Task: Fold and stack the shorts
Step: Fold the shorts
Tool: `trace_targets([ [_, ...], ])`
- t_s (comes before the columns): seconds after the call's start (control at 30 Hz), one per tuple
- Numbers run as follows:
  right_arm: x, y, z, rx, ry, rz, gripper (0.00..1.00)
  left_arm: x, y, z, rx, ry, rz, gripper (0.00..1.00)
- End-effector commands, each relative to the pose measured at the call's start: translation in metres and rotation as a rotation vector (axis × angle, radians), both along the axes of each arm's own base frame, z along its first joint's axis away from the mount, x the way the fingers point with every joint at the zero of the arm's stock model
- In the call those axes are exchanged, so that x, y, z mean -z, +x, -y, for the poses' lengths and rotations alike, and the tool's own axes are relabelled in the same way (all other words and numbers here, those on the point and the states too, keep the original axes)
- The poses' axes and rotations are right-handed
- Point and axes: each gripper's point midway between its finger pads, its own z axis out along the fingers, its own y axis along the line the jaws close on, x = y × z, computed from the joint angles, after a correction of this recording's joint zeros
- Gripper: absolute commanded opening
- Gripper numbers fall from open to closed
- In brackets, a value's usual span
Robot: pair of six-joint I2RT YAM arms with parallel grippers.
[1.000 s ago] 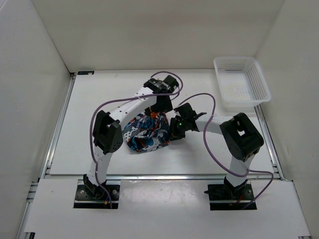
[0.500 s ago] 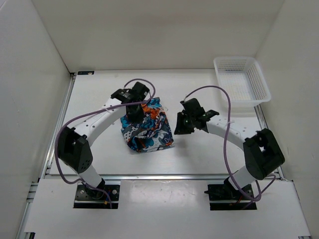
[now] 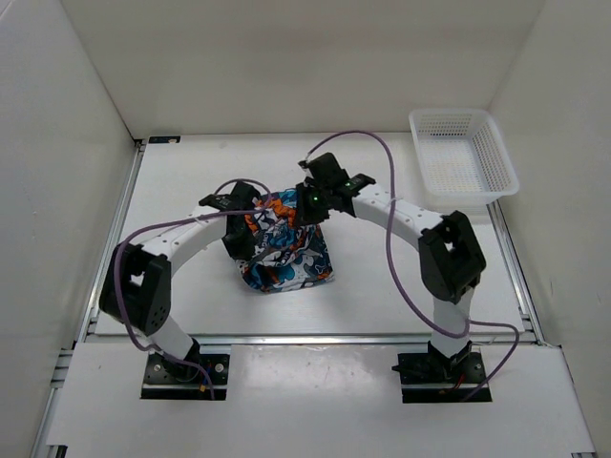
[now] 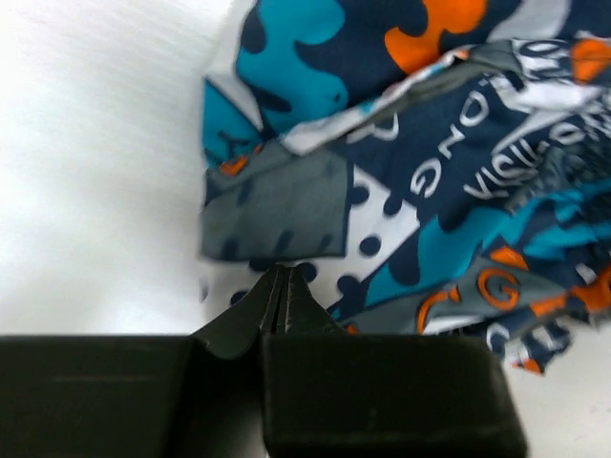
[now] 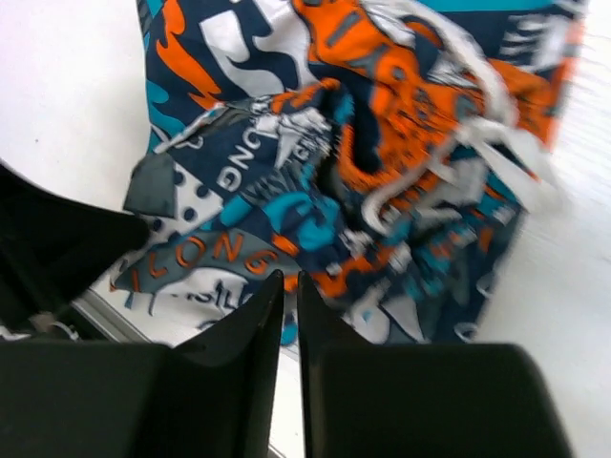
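Note:
The shorts (image 3: 284, 253) lie bunched in a rough square in the middle of the table, their blue, orange, teal and white print filling both wrist views (image 4: 449, 162) (image 5: 382, 143). My left gripper (image 3: 240, 239) is at their left edge. In the left wrist view it (image 4: 280, 274) is shut, tips together over a white dotted patch, with no cloth seen between them. My right gripper (image 3: 307, 203) hovers over the far edge. In its own view the jaws (image 5: 289, 279) stand almost together with only a thin slit and nothing in it.
A white mesh basket (image 3: 463, 162) stands at the back right corner. Purple cables loop over both arms. White walls close in the table on three sides, and a metal rail (image 3: 305, 336) runs along the near edge.
The right arm has swung left from beside the shorts to over their far edge. The left arm has pulled back from the far side to the left edge and its gripper has shut.

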Motion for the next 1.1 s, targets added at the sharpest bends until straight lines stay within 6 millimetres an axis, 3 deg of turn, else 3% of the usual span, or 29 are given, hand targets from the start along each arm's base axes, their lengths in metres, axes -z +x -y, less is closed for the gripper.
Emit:
trace_targets([
  [0.0,0.005,-0.008,-0.027,-0.078,0.028,-0.056,0.16,0.016,0.011,0.025,0.029,-0.085,0.019,0.10],
  [0.07,0.025,-0.006,-0.031,-0.077,0.013,-0.096,0.16,0.024,0.007,0.038,0.065,-0.095,-0.008,0.10],
  [0.17,0.052,-0.001,-0.027,-0.051,-0.048,-0.120,0.16,0.029,0.006,0.042,0.070,-0.112,-0.015,0.10],
  [0.23,0.072,0.002,-0.006,0.016,-0.165,-0.117,0.13,0.029,0.006,0.042,0.079,-0.109,-0.015,0.10],
  [0.3,0.090,0.020,0.029,0.160,-0.290,-0.086,0.10,0.032,0.004,0.038,0.098,-0.091,-0.019,0.10],
  [0.4,0.112,0.023,0.062,0.252,-0.392,-0.085,0.07,0.035,0.001,0.034,0.112,-0.073,-0.024,0.10],
  [0.5,0.128,0.021,0.066,0.255,-0.389,-0.138,0.05,0.035,0.000,0.035,0.126,-0.079,-0.028,0.10],
  [0.6,0.117,0.015,0.058,0.218,-0.332,-0.148,0.05,0.022,0.002,0.038,0.152,-0.099,0.006,0.10],
  [0.7,0.079,0.014,0.056,0.218,-0.265,-0.093,0.07,-0.004,0.001,0.046,0.178,-0.162,0.048,0.10],
  [0.73,0.050,0.017,0.054,0.223,-0.219,-0.047,0.12,-0.013,0.000,0.051,0.198,-0.192,0.052,0.10],
  [0.83,0.017,0.011,0.062,0.217,-0.185,0.018,0.21,-0.026,-0.006,0.064,0.230,-0.257,0.052,0.10],
  [0.9,0.014,-0.001,0.059,0.188,-0.164,0.003,0.22,-0.027,-0.011,0.075,0.265,-0.267,0.045,0.10],
  [1.07,0.027,-0.042,0.026,0.048,-0.098,-0.075,0.22,0.012,-0.026,0.086,0.309,-0.222,-0.078,0.10],
])
